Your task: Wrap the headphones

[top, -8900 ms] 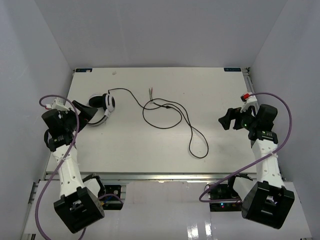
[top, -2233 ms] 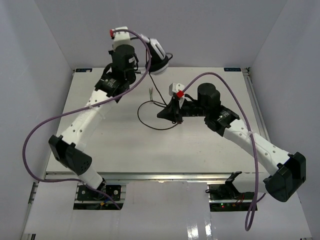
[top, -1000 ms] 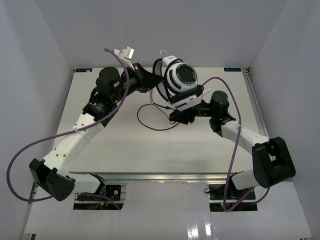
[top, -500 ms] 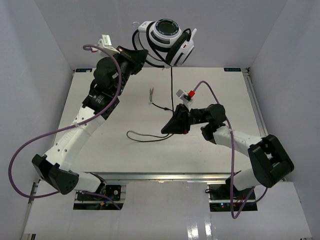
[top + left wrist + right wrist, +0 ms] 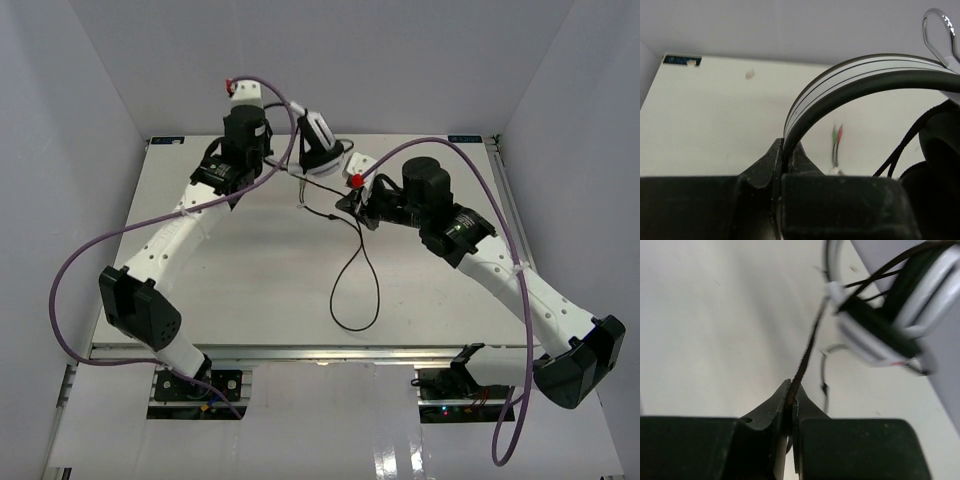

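From where I stand, the table point(image 5: 250, 300) is mostly bare white, and both arms reach in over its far middle. The left arm point(image 5: 190, 225) comes in from one side and the right arm point(image 5: 500, 260) from the other. The headphones point(image 5: 322, 150) hang between them near the back edge. I can't tell whether a cup touches the table.

The left gripper point(image 5: 787, 150) has its jaws closed down to the thickness of the band point(image 5: 840, 75), pinching it edge-on. One cup point(image 5: 880, 330) sits just beyond the right gripper point(image 5: 791, 390). That gripper's jaws are nipped almost together on the cord point(image 5: 807, 347), which runs taut from them up to the cup. Behind that pinch, a long slack loop of cord trails across the table toward the arm bases.

This looks like the winding step, with most of the cord not yet taken up. To do it well, the left arm should act as a firm, steady post. The right should carry the cord around the headphones in smooth turns, snug but never tugging. A hard pull could twist the band out of that narrow edge grip.

The slack must feed freely and stay clear of the purple cables point(image 5: 100, 245). The small plugs point(image 5: 836, 135), blurred in the left wrist view, dangle near the band and could snag a turn.
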Action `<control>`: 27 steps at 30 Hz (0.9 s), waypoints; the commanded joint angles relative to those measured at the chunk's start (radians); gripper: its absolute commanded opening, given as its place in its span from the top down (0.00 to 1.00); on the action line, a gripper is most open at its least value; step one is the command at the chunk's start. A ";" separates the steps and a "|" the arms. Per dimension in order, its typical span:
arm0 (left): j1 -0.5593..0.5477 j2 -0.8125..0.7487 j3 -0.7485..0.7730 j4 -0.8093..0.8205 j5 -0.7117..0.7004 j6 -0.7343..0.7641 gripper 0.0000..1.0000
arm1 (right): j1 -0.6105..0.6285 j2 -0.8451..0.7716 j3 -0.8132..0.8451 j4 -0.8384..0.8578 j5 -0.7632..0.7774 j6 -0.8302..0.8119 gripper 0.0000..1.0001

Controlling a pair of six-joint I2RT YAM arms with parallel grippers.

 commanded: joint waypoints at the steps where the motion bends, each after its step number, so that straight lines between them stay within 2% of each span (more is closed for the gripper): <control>1: -0.053 -0.024 -0.141 -0.019 0.018 0.218 1.00 | 0.017 0.008 0.085 -0.202 0.514 -0.425 0.92; 5: -0.096 -0.103 -0.257 -0.050 0.293 0.223 1.00 | 0.015 0.052 0.061 -0.048 0.673 -0.554 0.92; 8: -0.098 -0.206 -0.316 -0.050 0.476 0.205 1.00 | -0.034 0.099 0.029 0.096 0.694 -0.588 0.92; 11: -0.096 -0.305 -0.349 -0.021 0.721 0.150 1.00 | -0.164 0.127 0.020 0.096 0.477 -0.449 0.92; 12: -0.095 -0.334 -0.353 -0.008 0.784 0.127 1.00 | -0.219 0.137 0.012 0.092 0.351 -0.386 0.92; 14: -0.094 -0.360 -0.334 0.016 0.879 0.073 1.00 | -0.313 0.152 -0.029 0.101 -0.035 -0.261 0.92; 17: -0.092 -0.365 -0.292 0.096 0.984 -0.044 1.00 | -0.374 0.161 -0.128 0.180 -0.409 -0.147 0.89; 19: -0.092 -0.347 -0.266 0.182 1.052 -0.162 1.00 | -0.377 0.171 -0.210 0.345 -0.643 0.025 0.88; 21: -0.092 -0.316 -0.252 0.298 1.090 -0.300 1.00 | -0.351 0.183 -0.286 0.703 -0.833 0.355 0.85; 24: -0.091 -0.254 -0.183 0.397 1.170 -0.419 1.00 | -0.316 0.200 -0.368 1.102 -0.873 0.703 0.82; 26: -0.092 -0.203 -0.101 0.417 1.221 -0.450 1.00 | -0.316 0.223 -0.361 1.212 -0.879 0.813 0.80; 27: -0.090 -0.191 -0.080 0.428 1.221 -0.494 1.00 | -0.316 0.233 -0.361 1.349 -0.883 0.941 0.77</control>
